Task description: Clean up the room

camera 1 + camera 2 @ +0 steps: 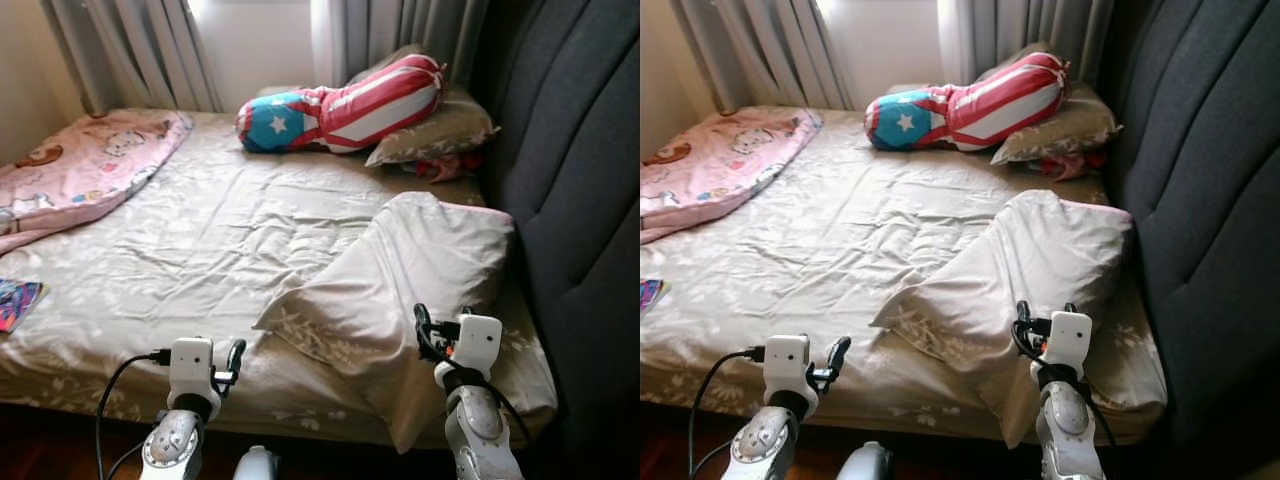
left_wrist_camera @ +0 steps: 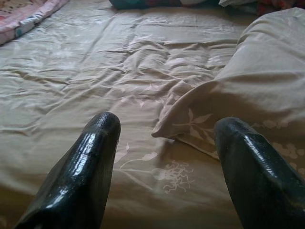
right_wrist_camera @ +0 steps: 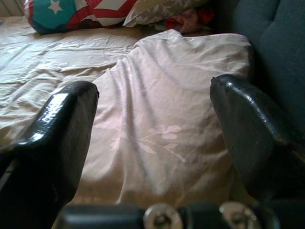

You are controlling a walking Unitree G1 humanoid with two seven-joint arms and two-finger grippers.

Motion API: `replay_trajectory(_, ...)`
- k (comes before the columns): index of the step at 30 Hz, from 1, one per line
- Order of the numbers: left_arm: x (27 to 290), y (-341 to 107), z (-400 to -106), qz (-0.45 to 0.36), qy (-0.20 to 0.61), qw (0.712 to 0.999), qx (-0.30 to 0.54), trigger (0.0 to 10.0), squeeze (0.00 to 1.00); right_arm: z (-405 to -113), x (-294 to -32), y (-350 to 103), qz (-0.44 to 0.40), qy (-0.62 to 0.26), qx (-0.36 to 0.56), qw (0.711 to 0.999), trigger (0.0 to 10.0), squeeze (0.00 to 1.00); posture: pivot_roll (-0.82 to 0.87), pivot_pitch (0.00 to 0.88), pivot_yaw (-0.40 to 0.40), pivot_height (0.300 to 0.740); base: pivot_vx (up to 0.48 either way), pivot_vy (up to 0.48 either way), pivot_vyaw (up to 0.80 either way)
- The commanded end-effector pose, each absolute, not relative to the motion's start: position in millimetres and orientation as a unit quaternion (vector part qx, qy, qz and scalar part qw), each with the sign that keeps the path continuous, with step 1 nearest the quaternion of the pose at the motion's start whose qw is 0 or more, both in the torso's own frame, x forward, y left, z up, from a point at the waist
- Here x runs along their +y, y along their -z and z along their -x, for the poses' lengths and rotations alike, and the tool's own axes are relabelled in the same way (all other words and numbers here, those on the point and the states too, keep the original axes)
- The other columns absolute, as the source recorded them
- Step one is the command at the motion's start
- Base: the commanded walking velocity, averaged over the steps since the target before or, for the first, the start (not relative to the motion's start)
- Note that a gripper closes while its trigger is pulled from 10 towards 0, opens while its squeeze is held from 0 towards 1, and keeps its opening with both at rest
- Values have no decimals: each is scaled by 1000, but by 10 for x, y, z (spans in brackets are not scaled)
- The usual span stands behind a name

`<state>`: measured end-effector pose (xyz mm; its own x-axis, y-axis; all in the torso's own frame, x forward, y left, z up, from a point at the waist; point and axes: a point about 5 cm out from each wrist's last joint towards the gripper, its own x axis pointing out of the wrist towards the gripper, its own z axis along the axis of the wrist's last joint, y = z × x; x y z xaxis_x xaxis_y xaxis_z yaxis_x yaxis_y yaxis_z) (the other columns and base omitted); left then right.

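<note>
Two grippers, left gripper (image 2: pixel 164 157) and right gripper (image 3: pixel 155 131), spread wide, holding nothing | big beige flowery pillow (image 1: pixel 400 270) lies crooked, near right | rumpled beige bed sheet (image 1: pixel 200 240) not smooth | pink cartoon blanket (image 1: pixel 85 165) bunched far left | cleaning barely started

pillow (image 1: pixel 410 270) lies on bed (image 1: pixel 200 250), right side, against headboard (image 1: pixel 570 170).

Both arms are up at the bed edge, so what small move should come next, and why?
Probably ease the right pincer forward onto the beige pillow. The pillow lies askew across the near corner of the bed, right in front of that open pincer, while the left pincer hovers open over bare sheet.
</note>
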<state>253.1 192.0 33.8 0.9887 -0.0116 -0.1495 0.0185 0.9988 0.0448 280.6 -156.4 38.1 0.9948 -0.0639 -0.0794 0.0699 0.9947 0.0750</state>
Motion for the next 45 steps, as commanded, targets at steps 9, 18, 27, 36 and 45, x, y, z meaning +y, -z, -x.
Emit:
replay_trajectory(9,1925,-412,-2580,-21,16,998,63,10000,0,-2834,-1562,-425,-18,28,24,999,10000,0,17,0,-1,659,292,0,0)
replay_trajectory(18,1911,-412,-2584,-20,18,998,62,10000,0,-2832,-1556,-417,-19,25,23,999,10000,0,17,0,-4,659,305,0,0)
replay_trajectory(27,1920,-414,-2584,-21,16,998,61,10000,0,-2826,-1568,-390,-20,31,29,999,10000,0,17,0,-2,659,303,0,0)
replay_trajectory(36,1896,-437,-2612,-16,11,998,56,10000,0,-2792,-1596,-290,-20,39,56,997,10000,0,15,0,-1,659,129,0,0)
replay_trajectory(45,1908,-475,-2629,-19,14,998,52,10000,0,-2730,-1685,20,-74,87,166,979,10000,1000,22,0,3,659,0,0,0)
